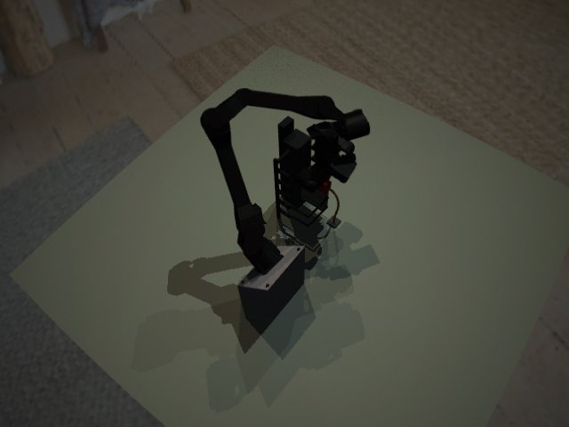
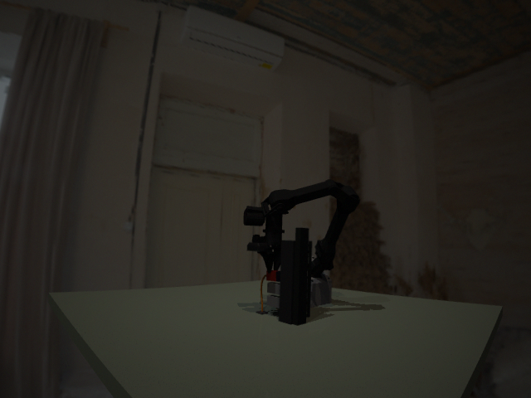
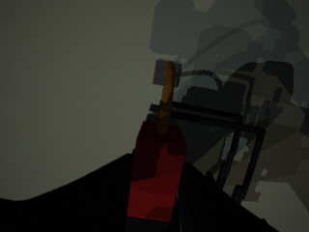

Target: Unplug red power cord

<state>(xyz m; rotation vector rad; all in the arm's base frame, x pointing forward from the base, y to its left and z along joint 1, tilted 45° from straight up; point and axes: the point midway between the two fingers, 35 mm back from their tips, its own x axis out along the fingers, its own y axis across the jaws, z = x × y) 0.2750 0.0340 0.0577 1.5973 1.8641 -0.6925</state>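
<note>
The red plug (image 1: 325, 186) (image 2: 271, 275) (image 3: 156, 181) lies level, with a dark part at its end away from the cord. My gripper (image 1: 323, 181) (image 2: 273, 271) (image 3: 156, 165) points down and is shut on the red plug, one finger on each side. An orange-brown cord (image 1: 339, 204) (image 2: 261, 295) (image 3: 167, 94) curves from the plug down to a small grey block (image 1: 333, 222) (image 3: 158, 72) on the table. A tall black upright block (image 1: 293, 156) (image 2: 293, 278) stands beside the plug; it may be the power strip. Whether the plug sits in a socket is hidden.
A black thin-barred frame (image 1: 276, 188) (image 3: 254, 161) stands close beside the gripper and cord. Pale grey boxes (image 2: 273, 301) sit under the plug. The arm's base box (image 1: 280, 294) stands on the green table (image 1: 436, 276) (image 2: 192, 334).
</note>
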